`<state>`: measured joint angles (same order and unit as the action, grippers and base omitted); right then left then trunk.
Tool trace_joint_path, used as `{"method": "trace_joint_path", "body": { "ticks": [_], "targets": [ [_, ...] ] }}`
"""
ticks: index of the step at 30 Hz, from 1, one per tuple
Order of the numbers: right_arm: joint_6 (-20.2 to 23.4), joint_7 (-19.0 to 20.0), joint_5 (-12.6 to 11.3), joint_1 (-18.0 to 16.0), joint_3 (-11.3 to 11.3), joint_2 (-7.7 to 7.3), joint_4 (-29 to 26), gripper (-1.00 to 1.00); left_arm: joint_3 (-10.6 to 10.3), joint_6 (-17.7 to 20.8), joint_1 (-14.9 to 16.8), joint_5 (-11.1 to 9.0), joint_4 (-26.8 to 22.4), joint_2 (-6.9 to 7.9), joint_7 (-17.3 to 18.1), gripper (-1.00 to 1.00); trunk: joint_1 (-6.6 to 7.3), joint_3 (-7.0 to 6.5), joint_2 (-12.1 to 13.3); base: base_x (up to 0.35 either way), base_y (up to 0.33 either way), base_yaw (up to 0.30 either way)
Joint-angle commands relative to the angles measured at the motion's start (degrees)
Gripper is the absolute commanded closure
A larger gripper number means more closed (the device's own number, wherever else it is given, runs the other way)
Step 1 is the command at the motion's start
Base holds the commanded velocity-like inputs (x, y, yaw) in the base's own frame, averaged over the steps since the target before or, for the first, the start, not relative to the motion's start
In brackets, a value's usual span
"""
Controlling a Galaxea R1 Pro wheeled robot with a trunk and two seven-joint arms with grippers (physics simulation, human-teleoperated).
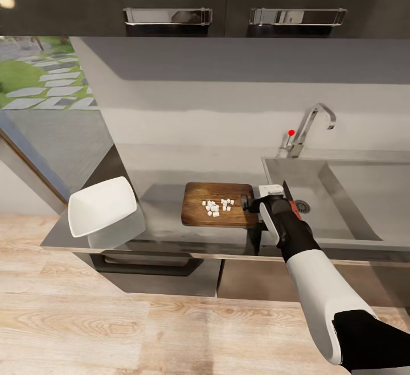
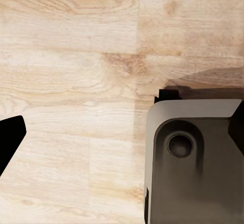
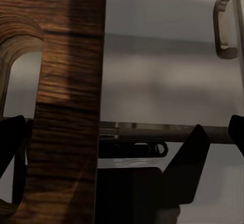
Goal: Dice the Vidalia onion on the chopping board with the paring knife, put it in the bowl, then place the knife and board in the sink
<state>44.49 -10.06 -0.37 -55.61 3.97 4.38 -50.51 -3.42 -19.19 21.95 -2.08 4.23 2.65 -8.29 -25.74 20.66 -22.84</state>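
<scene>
The counter point(image 1: 159, 161) carries the sink point(image 1: 364, 204) at its right end. The chopping board point(image 1: 219, 204) lies just left of the sink, white onion dice point(image 1: 216, 206) on it; the bowl point(image 1: 101, 204) is farther left. The right pincer point(image 1: 254, 203) meets the board's sink-side edge, paring knife point(image 1: 290, 198) beside its wrist; whether it is clenched cannot be told.
</scene>
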Motion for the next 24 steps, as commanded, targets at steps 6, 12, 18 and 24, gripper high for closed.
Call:
{"method": "trace_joint_path", "body": {
  "ticks": [6, 12, 18, 24],
  "targets": [
    [0.51, -0.05, 0.10, -0.02, 0.16, 0.01, 0.76, -1.00, -0.36, -0.41, 0.11, -0.20, 0.25, -0.01, -0.14, -1.00, -0.04, 0.10, -0.08, 0.000, 0.000, 0.000],
    [0.51, -0.05, 0.10, -0.02, 0.16, -0.06, 1.14, -1.00, -0.36, -0.41, 0.10, -0.20, 0.25, -0.01, -0.14, -1.00, -0.04, 0.10, -0.08, 0.000, 0.000, 0.000],
    [0.51, -0.03, 0.10, -0.02, 0.23, -0.07, 1.20, -1.00, -0.36, -0.41, 0.11, -0.20, 0.25, -0.01, -0.14, -1.00, -0.04, 0.10, -0.08, 0.000, 0.000, 0.000],
    [0.55, -0.04, 0.10, -0.02, 0.24, -0.01, 1.32, -1.00, -0.36, -0.41, 0.11, -0.20, 0.25, -0.01, -0.14, -1.00, -0.04, 0.10, -0.08, 0.000, 0.000, 0.000]
  ]
}}
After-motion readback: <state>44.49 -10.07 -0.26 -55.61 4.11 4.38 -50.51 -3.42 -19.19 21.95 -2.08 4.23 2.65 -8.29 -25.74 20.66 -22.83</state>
